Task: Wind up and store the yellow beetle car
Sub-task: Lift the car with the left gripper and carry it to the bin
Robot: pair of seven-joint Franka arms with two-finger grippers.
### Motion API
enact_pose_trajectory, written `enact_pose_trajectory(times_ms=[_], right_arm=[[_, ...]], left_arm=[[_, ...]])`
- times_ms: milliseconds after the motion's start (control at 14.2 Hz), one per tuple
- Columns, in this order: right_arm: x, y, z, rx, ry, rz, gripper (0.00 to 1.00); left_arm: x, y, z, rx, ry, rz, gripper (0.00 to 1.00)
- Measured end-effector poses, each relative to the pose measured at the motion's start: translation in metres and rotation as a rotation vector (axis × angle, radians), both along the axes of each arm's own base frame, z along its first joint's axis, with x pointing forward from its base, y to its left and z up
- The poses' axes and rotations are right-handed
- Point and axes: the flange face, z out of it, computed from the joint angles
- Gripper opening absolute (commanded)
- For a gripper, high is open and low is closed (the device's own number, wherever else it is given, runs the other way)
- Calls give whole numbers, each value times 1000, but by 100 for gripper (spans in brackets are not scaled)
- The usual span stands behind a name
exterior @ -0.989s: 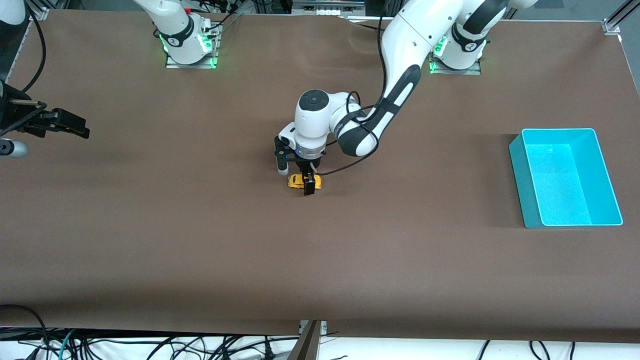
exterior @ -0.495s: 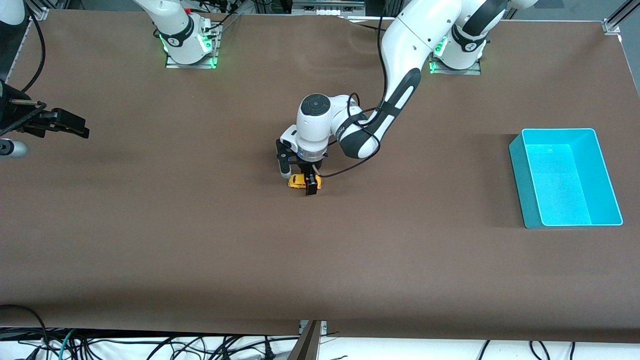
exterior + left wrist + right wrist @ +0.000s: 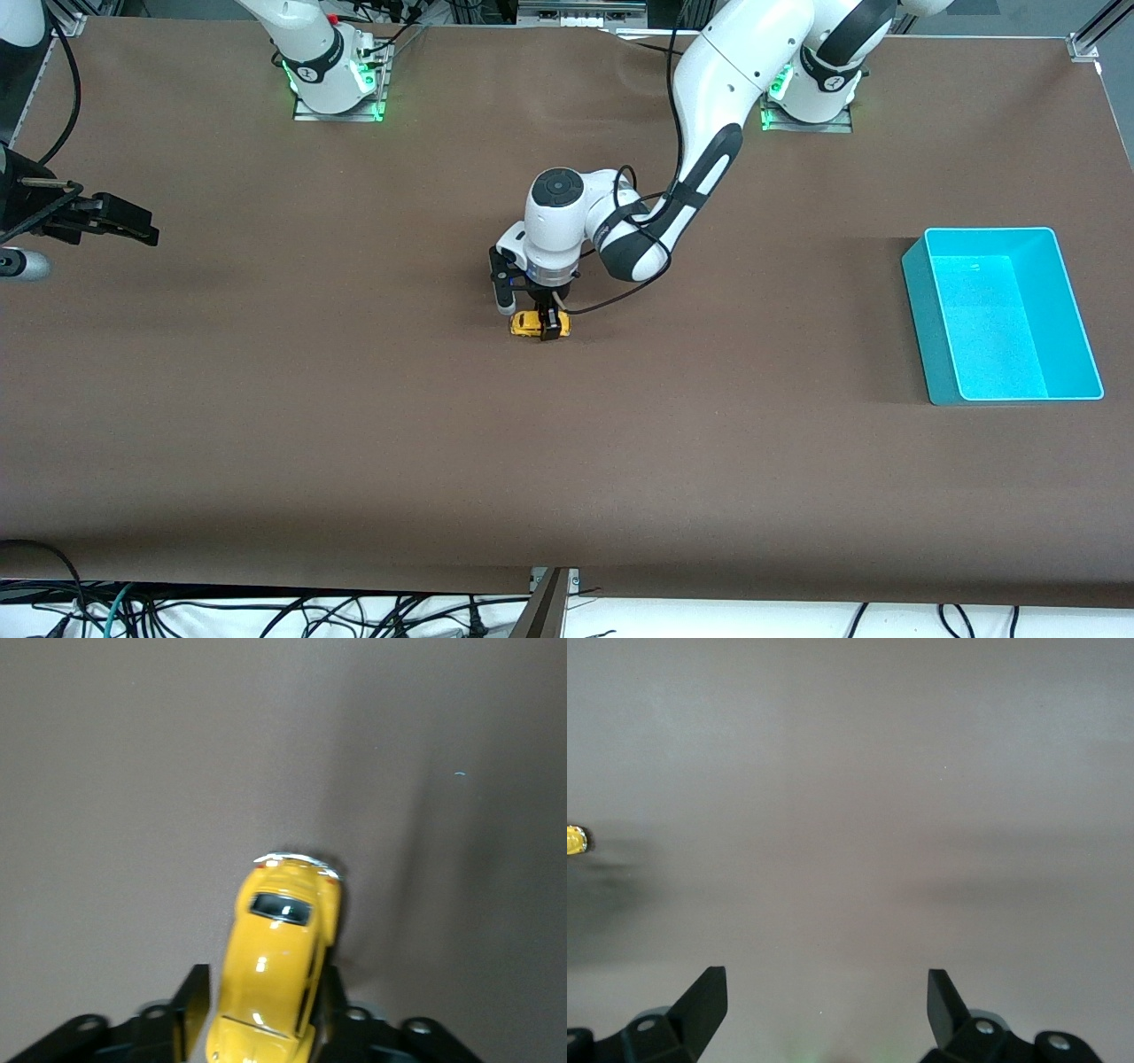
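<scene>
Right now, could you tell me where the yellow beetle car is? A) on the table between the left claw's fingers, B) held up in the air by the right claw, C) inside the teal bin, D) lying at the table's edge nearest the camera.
A: the yellow beetle car sits on the brown table, with the left claw closing on its sides.

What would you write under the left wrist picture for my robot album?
Left gripper closing on the yellow beetle car, standing on the brown table.
</scene>
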Motion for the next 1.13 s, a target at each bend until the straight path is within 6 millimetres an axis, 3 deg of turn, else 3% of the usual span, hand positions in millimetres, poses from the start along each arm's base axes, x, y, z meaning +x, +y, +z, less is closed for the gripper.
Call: enact_pose_trajectory(times_ms=[141,424,636,848,989,1130], right_arm=[[0,0,0,0,0,0,100],[0,0,0,0,0,0,100],[0,0,0,0,1,0,100],[0,0,0,0,1,0,100],[0,0,0,0,1,0,100],[0,0,0,0,1,0,100]], left_arm=[[0,-1,1,-2,-1,-1,0],[7,2,6,-8,-10,8,0],[38,29,50,-27,-12,94,0],[67,95,126,-27,39,221,0],[77,157,173,26,93,257,0],[84,232,211,98,143,249,0]])
